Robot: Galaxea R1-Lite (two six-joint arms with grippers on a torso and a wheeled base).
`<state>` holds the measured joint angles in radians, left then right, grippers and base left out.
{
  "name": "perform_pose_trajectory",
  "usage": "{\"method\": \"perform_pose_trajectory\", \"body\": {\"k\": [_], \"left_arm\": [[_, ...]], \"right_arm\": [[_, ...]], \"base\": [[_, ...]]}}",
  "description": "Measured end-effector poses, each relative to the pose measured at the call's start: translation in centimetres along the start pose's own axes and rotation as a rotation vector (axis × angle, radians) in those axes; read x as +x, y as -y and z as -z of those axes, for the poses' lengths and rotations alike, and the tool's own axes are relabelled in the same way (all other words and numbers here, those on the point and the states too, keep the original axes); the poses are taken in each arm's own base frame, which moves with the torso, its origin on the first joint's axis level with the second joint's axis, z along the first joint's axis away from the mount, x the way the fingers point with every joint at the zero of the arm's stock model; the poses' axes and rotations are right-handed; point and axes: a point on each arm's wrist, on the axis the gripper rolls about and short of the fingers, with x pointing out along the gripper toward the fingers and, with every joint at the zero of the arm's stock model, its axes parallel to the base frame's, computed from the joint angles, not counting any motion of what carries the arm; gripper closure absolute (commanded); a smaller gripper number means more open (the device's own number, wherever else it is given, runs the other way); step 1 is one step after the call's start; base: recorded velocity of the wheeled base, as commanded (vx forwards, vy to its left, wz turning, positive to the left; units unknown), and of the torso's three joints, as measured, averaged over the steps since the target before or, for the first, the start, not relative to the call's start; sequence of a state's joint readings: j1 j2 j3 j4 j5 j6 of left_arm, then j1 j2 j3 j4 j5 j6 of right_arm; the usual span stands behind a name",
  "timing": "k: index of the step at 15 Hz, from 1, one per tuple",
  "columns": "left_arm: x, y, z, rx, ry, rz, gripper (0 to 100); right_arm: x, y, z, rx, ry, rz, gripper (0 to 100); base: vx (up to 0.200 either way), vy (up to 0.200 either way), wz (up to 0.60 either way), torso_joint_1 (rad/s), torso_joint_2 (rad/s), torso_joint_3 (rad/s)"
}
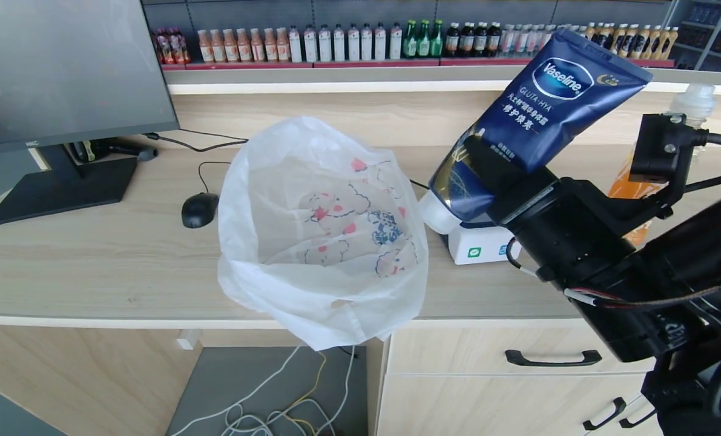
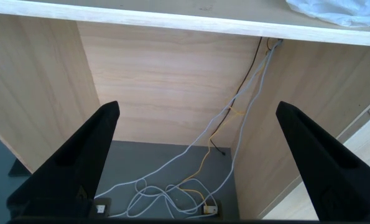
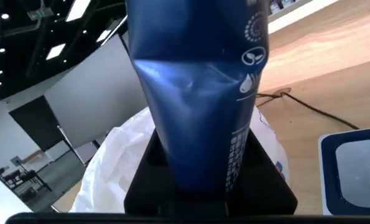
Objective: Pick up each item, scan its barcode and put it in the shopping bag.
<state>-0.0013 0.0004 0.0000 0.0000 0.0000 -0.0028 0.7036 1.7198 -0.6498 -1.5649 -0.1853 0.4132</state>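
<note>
Blue tube (image 1: pixel 548 115), clamped in the right claw (image 1: pixel 487 172), tilts over the scanner (image 1: pixel 481 247); left claw (image 2: pixel 197 107) gapes empty in front of the counter (image 2: pixel 172 18).

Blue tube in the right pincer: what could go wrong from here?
1. The right pincer grips the blue tube low, near its cap, with most of its length sticking up; it may pivot or slip.
2. The shopping bag is limp and sags over the counter edge; a dropped tube could drag it off.
3. The cap hangs close above the white scanner and might knock it.
</note>
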Motion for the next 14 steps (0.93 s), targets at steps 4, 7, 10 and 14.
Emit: {"method": "perform_pose_trajectory", "body": {"k": [4,7,10,14], "left_arm": [[0.0,0.0,0.0,0.000,0.000,0.000,0],[0.0,0.0,0.0,0.000,0.000,0.000,0],[0.0,0.0,0.0,0.000,0.000,0.000,0],[0.0,0.0,0.0,0.000,0.000,0.000,0]], "right_arm": [[1.7,2.5,-0.1,0.147,0.042,0.058,100],[3.5,5.2,-1.1,0.216,0.092,0.088,100],[5.1,8.3,-1.4,0.241,0.091,0.093,100],[5.7,9.6,-1.1,0.281,0.052,0.058,100]], "base": [[0.000,0.000,0.00,0.000,0.00,0.000],[0.000,0.000,0.00,0.000,0.00,0.000],[0.000,0.000,0.00,0.000,0.00,0.000],[0.000,0.000,0.00,0.000,0.00,0.000]]}}
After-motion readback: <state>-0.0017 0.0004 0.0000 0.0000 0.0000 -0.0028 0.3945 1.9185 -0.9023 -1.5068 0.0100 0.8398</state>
